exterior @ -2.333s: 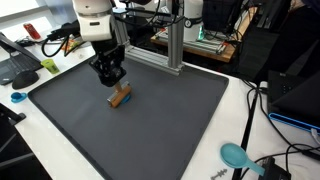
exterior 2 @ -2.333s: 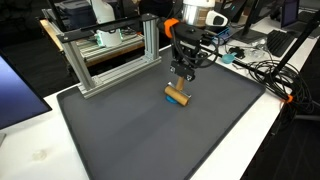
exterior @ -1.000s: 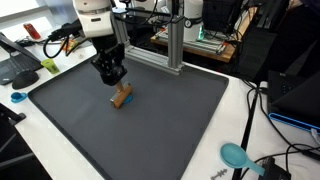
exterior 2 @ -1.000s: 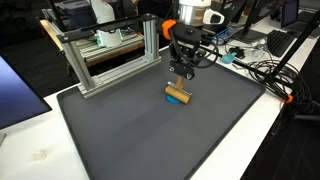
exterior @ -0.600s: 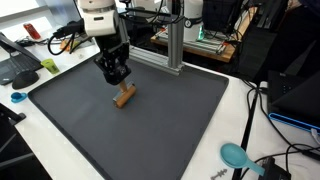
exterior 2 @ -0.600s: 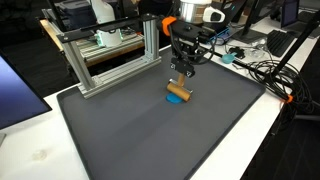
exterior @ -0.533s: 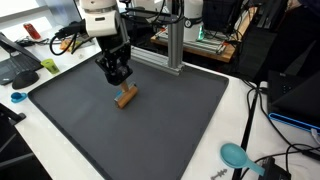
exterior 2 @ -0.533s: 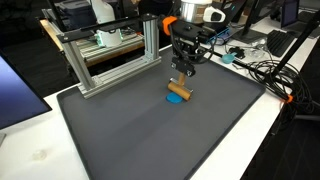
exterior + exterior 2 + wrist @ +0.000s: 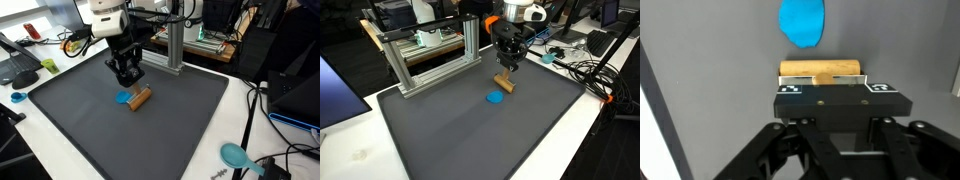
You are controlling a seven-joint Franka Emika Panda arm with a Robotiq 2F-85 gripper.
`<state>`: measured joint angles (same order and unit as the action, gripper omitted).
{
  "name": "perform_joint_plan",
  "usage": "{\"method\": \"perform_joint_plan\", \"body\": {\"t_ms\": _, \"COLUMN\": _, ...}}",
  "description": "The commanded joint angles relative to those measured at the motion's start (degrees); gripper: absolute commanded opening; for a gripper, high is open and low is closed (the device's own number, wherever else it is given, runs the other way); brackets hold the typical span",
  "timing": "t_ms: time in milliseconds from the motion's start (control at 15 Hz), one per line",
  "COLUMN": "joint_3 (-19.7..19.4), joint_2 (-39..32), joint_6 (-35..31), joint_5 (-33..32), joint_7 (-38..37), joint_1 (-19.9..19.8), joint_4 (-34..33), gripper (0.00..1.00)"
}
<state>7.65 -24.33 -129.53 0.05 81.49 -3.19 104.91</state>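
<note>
While in hand (image 9: 825, 82), wooden roller (image 9: 800, 68) crosswise

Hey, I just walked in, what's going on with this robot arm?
The robot arm's pincer is shut on a small wooden roller, gripping it by its handle over the dark grey mat. A flat blue disc lies on the mat close by; in the wrist view there is a gap between it and the roller. An aluminium frame stands at the mat's edge, behind the arm.
</note>
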Motion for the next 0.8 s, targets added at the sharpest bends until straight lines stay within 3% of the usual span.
{"method": "perform_joint_plan", "body": {"t_ms": 0, "joint_3": 1.25, "joint_2": 5.82, "joint_6": -2.11, "joint_5": 7.61, "joint_7": -5.36, "joint_1": -0.22, "joint_4": 4.15, "gripper": 0.22}}
{"method": "perform_joint_plan", "body": {"t_ms": 333, "joint_3": -0.28, "joint_2": 9.37, "joint_6": -4.46, "joint_5": 7.9, "joint_7": -20.62, "joint_1": 1.93, "joint_4": 4.89, "gripper": 0.22}}
{"method": "perform_joint_plan", "body": {"t_ms": 733, "joint_3": -3.68, "joint_2": 8.99, "joint_6": -2.12, "joint_5": -1.39, "joint_7": -43.5, "joint_1": 4.35, "joint_4": 1.48, "gripper": 0.22}}
